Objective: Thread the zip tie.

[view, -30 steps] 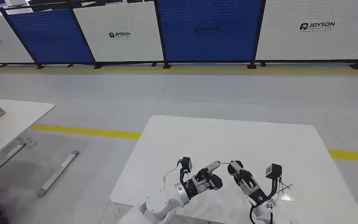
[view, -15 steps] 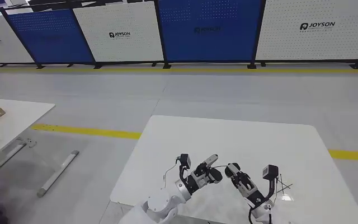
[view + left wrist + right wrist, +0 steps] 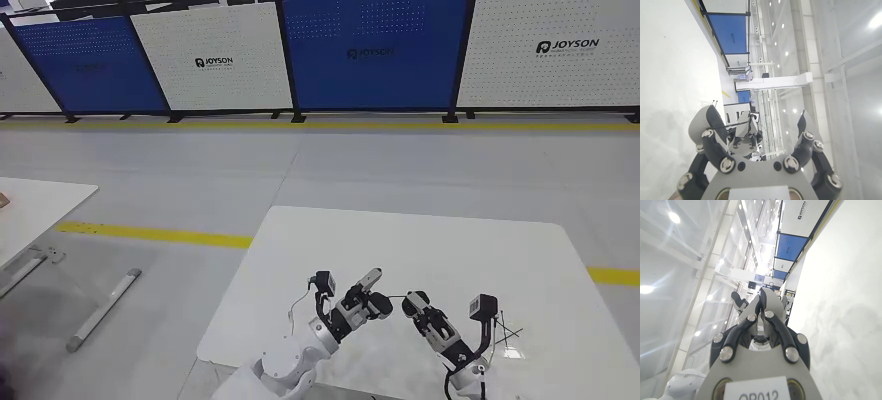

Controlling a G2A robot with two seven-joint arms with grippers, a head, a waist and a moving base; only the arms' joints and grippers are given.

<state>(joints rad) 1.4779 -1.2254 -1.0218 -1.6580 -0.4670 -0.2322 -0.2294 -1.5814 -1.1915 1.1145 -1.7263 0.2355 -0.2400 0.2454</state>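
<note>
1. The left gripper point(image 3: 370, 292) had its jaws spread wide and held nothing. One finger pad point(image 3: 712, 121) touched the zip tie.
2. The zip tie point(image 3: 730, 125) ran as a thin black strand from that pad across the short gap to the tips of the right gripper. It hung in the air between the two tools, above the table. I could not tell which end was the head and which the tail.
3. The right gripper point(image 3: 760, 298) was pinched closed, and judging from the left wrist view it clamped the tie at its very tips.
4. Likely risk: with only one end held, the strand could bend or swing away if the left jaws closed off-line, and they would snap shut on air.
5. Likely risk: the grip at the right fingertips looked shallow, so a sideways push from the left finger might twist the tie or pull it free. It would then drop onto the table.
6. The white table point(image 3: 450, 240) lay under both grippers, smooth and glossy.
7. Beyond the grippers the grey floor carried a yellow line point(image 3: 150, 235), and farther off stood a row of blue and white panels point(image 3: 375, 55).
</note>
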